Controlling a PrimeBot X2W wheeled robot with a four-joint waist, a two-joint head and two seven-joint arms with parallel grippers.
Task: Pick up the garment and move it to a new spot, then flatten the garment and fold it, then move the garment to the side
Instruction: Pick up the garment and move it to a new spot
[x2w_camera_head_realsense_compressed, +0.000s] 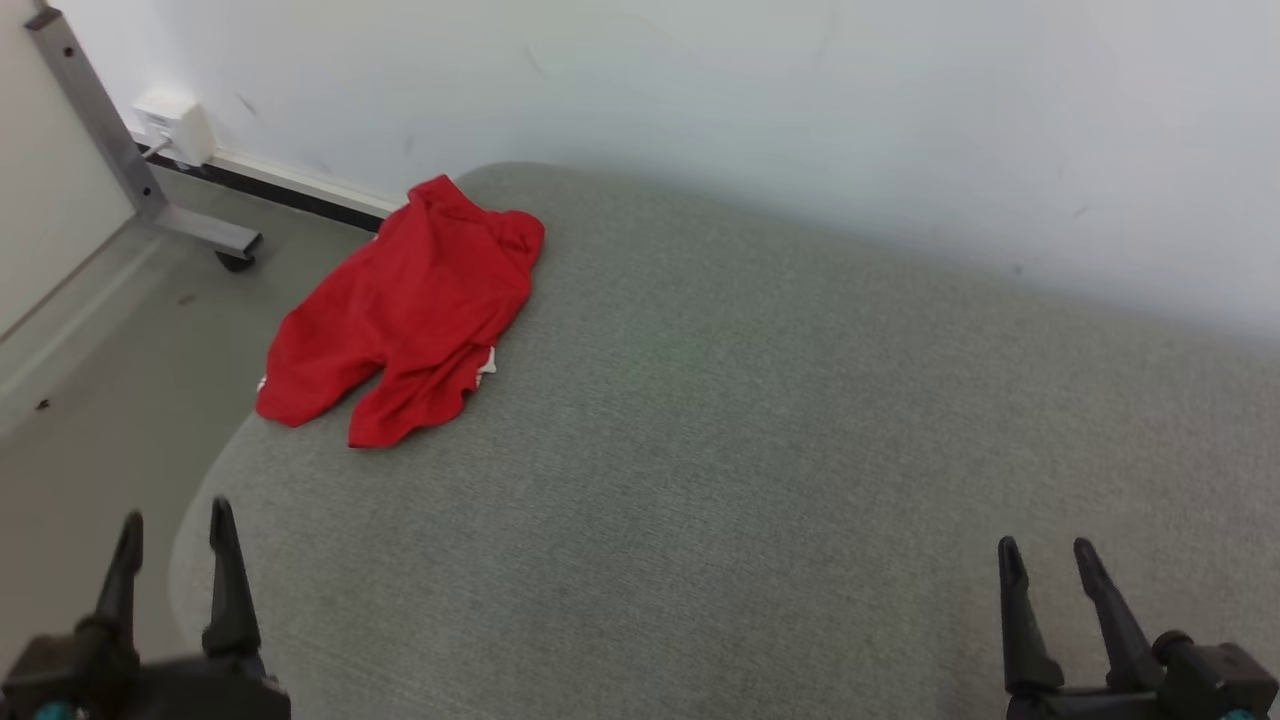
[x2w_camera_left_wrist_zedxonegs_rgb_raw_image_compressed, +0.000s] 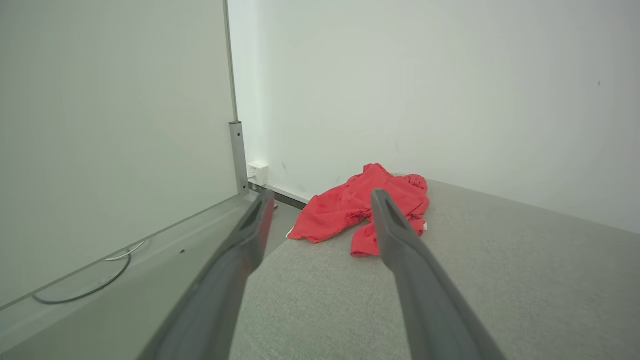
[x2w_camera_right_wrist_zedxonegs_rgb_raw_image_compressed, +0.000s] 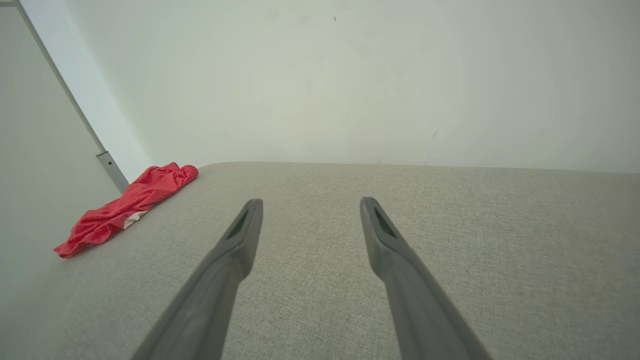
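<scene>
Barely visible white trim (x2w_camera_head_realsense_compressed: 486, 366) under crumpled red garment (x2w_camera_head_realsense_compressed: 400, 310); left gripper (x2w_camera_head_realsense_compressed: 176, 512), right gripper (x2w_camera_head_realsense_compressed: 1046, 545) jaws apart, empty.

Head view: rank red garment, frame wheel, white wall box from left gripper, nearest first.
From the left gripper:
1. Red garment, on the cushion's far left edge.
2. Wheel, on the floor beyond, under the metal frame.
3. White wall box, farthest back, upper left.
</scene>
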